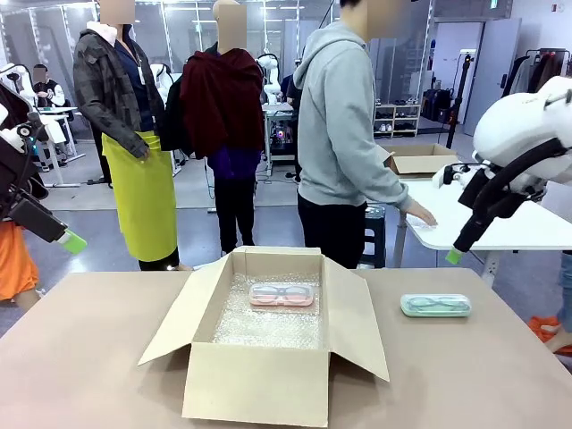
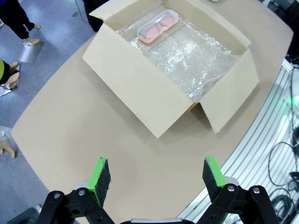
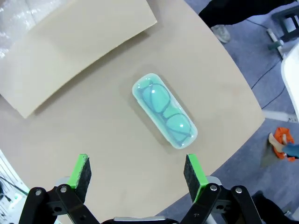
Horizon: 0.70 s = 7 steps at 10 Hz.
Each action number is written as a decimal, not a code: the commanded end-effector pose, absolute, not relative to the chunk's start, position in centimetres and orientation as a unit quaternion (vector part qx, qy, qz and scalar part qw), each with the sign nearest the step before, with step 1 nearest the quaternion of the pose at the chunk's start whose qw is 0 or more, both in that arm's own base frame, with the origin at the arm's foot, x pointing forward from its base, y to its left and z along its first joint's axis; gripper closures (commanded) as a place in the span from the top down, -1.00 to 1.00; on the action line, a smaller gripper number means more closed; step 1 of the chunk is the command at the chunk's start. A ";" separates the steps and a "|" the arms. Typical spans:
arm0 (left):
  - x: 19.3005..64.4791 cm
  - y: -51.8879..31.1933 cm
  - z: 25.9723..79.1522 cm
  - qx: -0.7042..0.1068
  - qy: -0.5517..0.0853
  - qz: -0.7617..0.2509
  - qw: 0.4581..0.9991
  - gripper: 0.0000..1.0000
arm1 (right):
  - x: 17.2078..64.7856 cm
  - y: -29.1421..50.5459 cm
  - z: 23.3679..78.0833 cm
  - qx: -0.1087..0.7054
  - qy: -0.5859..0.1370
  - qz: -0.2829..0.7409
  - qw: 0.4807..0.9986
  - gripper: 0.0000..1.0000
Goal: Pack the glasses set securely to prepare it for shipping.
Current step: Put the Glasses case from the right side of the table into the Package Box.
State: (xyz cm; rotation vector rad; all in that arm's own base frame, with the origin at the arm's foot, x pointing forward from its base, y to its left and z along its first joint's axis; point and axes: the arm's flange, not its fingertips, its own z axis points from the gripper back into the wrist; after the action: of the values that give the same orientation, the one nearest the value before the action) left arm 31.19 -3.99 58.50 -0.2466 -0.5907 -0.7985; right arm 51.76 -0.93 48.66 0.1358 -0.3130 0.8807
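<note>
Pink case (image 2: 158, 26) in box (image 2: 135, 81), mint (image 3: 164, 111) outside

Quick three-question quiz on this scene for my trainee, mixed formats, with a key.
1. True or false: the pink glasses case lies inside the cardboard box, on bubble wrap.
2. Where is the mint-green glasses case? A: in the box. B: on the table, beside the box on the robot's right. C: between the fingers of a gripper.
3. Fill in: the left gripper and the right gripper are both ____ (open or shut) and hold nothing.

Key: 1 true; 2 B; 3 open.
</note>
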 end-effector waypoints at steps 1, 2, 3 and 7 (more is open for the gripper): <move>31.1 -3.9 58.6 -0.125 -0.285 -0.384 0.869 1.00 | 54.5 -1.6 47.3 0.038 -0.134 0.492 0.859 1.00; 31.1 -3.9 58.6 -0.125 -0.285 -0.384 0.869 1.00 | 55.4 -1.7 46.0 0.031 -0.120 0.528 0.840 1.00; 31.1 -3.9 58.6 -0.125 -0.285 -0.384 0.869 1.00 | 56.0 -1.6 45.0 0.028 -0.107 0.550 0.827 1.00; 31.1 -3.9 58.6 -0.125 -0.285 -0.384 0.869 1.00 | 56.1 -0.3 42.0 0.009 -0.032 0.639 0.768 1.00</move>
State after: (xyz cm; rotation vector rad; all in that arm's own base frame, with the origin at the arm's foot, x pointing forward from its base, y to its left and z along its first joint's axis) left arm 31.19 -4.00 58.50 -0.2465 -0.5907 -0.7985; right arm 55.96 -0.13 41.73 0.0433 -0.1215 1.3184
